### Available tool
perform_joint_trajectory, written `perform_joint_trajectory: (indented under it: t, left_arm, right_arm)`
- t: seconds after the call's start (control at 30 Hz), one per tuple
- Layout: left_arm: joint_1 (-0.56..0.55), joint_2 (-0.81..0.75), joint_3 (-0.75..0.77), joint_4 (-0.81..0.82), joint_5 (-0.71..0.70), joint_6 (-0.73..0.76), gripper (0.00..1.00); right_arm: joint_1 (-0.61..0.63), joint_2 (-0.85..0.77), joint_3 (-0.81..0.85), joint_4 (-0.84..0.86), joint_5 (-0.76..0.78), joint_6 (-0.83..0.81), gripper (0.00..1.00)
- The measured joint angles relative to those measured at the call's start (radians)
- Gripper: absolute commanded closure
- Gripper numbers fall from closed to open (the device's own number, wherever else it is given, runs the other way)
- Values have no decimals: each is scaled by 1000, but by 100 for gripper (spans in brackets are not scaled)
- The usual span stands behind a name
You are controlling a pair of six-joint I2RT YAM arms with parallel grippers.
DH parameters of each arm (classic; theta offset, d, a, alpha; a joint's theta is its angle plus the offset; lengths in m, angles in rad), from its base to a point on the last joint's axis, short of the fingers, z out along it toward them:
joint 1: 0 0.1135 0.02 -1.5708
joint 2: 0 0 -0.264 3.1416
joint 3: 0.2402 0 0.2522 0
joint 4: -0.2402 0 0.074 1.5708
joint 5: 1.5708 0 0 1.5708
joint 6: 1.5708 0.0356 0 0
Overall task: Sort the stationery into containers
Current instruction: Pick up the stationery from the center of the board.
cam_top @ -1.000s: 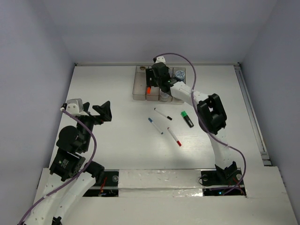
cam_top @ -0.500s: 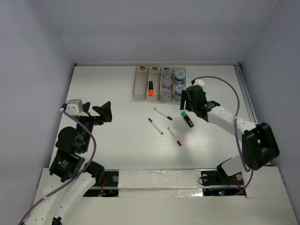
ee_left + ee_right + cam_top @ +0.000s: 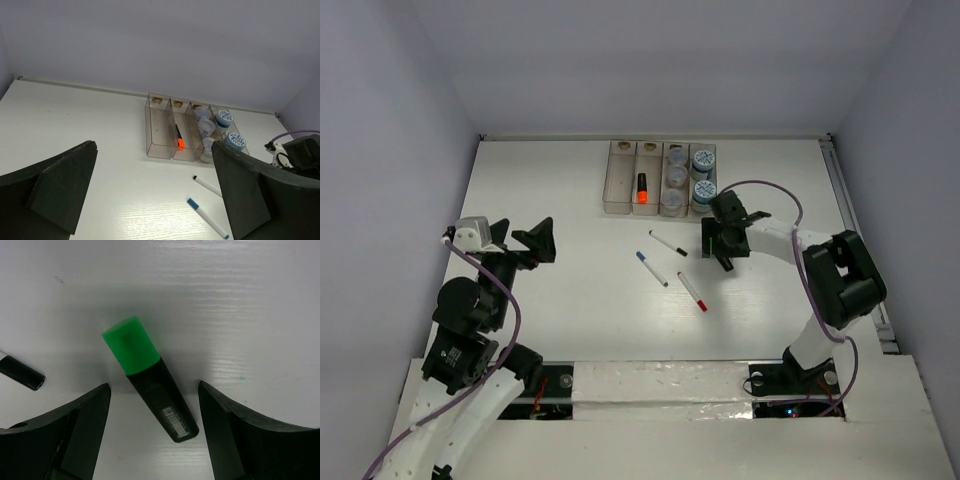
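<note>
The right gripper (image 3: 152, 400) is spread wide, one finger on each side of the green highlighter (image 3: 145, 375), which lies on the table (image 3: 570, 290) just nearer than the bins (image 3: 617, 195). The left gripper (image 3: 523, 243), also spread, hangs well left of the bins.

The white worktop (image 3: 560, 290) shows a faint wood-grain surface. Pale lavender walls (image 3: 670, 60) close it in on three sides.

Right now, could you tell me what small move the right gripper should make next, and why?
Probably lower and close: the right gripper is open, its fingers straddling the green highlighter, which lies flat on the table, not yet gripped.
</note>
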Motion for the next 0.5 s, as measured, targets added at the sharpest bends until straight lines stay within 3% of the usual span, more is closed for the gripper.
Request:
perform_joint_trajectory:
  t: [0.1, 0.33, 0.5]
  left_arm:
    - [0, -3, 0, 2, 0, 0, 1]
    - [0, -8, 0, 3, 0, 0, 1]
    - [0, -8, 0, 3, 0, 0, 1]
  right_arm:
    - [0, 44, 39, -13, -6, -11, 39]
    - [-6, 60, 58, -12, -21, -16, 86]
    - [-6, 33, 47, -24, -16, -14, 90]
